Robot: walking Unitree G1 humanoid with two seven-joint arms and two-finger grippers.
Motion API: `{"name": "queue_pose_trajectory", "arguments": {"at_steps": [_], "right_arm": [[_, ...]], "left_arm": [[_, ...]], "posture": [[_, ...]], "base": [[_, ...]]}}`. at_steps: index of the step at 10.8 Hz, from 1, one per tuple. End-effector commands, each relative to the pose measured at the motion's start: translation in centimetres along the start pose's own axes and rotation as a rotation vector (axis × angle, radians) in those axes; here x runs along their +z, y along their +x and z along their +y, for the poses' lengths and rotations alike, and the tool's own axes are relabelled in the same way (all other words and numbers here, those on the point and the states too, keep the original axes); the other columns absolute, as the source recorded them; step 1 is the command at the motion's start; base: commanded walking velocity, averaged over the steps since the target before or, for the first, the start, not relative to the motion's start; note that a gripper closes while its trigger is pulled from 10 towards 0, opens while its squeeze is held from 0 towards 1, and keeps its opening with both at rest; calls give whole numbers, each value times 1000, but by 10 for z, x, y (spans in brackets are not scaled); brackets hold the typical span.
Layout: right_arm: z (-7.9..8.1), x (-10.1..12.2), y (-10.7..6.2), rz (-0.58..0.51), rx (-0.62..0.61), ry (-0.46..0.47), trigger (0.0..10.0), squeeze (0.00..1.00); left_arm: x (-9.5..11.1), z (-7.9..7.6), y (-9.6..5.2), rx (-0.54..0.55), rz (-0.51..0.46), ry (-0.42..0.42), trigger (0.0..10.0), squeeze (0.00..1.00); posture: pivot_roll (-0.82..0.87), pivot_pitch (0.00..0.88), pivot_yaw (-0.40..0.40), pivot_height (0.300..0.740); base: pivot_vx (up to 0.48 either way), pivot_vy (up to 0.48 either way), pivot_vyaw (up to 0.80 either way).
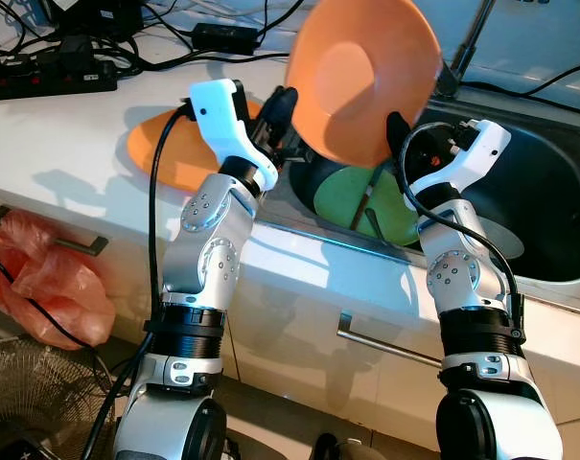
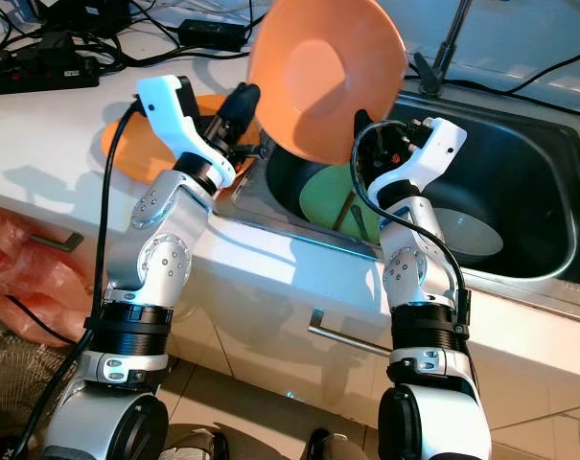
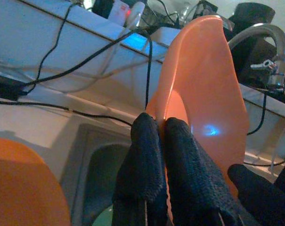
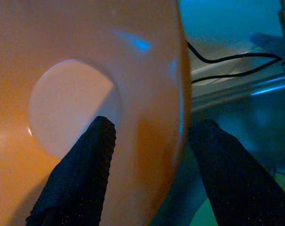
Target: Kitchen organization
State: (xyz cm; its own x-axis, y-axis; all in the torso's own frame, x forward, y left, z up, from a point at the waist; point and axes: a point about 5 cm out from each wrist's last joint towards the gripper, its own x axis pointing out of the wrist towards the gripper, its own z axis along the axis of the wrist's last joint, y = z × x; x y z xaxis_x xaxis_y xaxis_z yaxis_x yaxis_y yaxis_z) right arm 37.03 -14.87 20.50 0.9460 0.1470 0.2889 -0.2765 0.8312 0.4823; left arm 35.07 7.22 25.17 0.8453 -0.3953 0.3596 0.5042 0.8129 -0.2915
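- The left gripper (image 1: 282, 113) is clamped on the rim of an orange bowl (image 1: 364, 77), its 2 black fingers (image 3: 149, 160) pressed together on the bowl's edge.
- The right gripper (image 1: 397, 134) straddles the opposite, lower rim of the same bowl: 1 finger (image 4: 83, 165) lies inside against the bowl's inner wall, the other outside, with a gap to the rim, so the fingers stand apart rather than pinched.
- The orange bowl is held up in the air, tipped on its side, its open face turned toward the head camera, above the near left part of the sink (image 1: 548, 182).
- Below the bowl, inside the sink, lies a green plate (image 1: 345, 196); a thin dark stick-like item rests across it, though what it is cannot be made out.
- Further right in the sink basin sits a pale round dish (image 2: 467, 230).
- On the white counter (image 1: 69, 144), just beside the left arm, lies a 2nd orange dish (image 1: 165, 144).
- Black cables and a power strip (image 1: 40, 77) lie along the back of the counter.
- A tap (image 3: 269, 42) curves over the sink.
- A red plastic bag (image 1: 45, 283) hangs by the cabinet front, below the counter.
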Motion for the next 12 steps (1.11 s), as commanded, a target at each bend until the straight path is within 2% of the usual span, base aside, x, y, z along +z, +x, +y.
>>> {"name": "queue_pose_trajectory", "arguments": {"at_steps": [1,5,6,7,10,11,12], "right_arm": [[-1,-1,-2,4,3,5,10000,0],[-2,-2,-3,9,-1,9,10000,0],[-2,-2,-3,7,-6,10,0,0],[-3,-2,-4,3,-11,13,0,0],[-3,-1,-4,-3,-8,20,0,0],[-3,-1,-4,-5,-10,24,0,0],[-3,0,-4,-8,-12,26,0,0]], "left_arm": [[8,-10,1,-53,-38,-8,10000,0],[8,-16,0,-106,-35,-44,10000,0],[8,-16,-1,-111,-32,-44,10000,0],[7,-17,-1,-116,-25,-46,10000,0],[0,-15,-1,-111,26,35,10000,0],[-2,-15,-1,-112,32,39,10000,1000],[-3,-13,-1,-99,35,42,10000,1000]], "posture": [[9,100,-24,740],[12,107,-27,740],[12,108,-27,740],[12,111,-27,740],[13,115,-27,740],[11,115,-26,740],[9,114,-25,740]], "base": [[0,0,0],[0,0,0],[0,0,0],[0,0,0],[0,0,0],[0,0,0],[0,0,0]]}}
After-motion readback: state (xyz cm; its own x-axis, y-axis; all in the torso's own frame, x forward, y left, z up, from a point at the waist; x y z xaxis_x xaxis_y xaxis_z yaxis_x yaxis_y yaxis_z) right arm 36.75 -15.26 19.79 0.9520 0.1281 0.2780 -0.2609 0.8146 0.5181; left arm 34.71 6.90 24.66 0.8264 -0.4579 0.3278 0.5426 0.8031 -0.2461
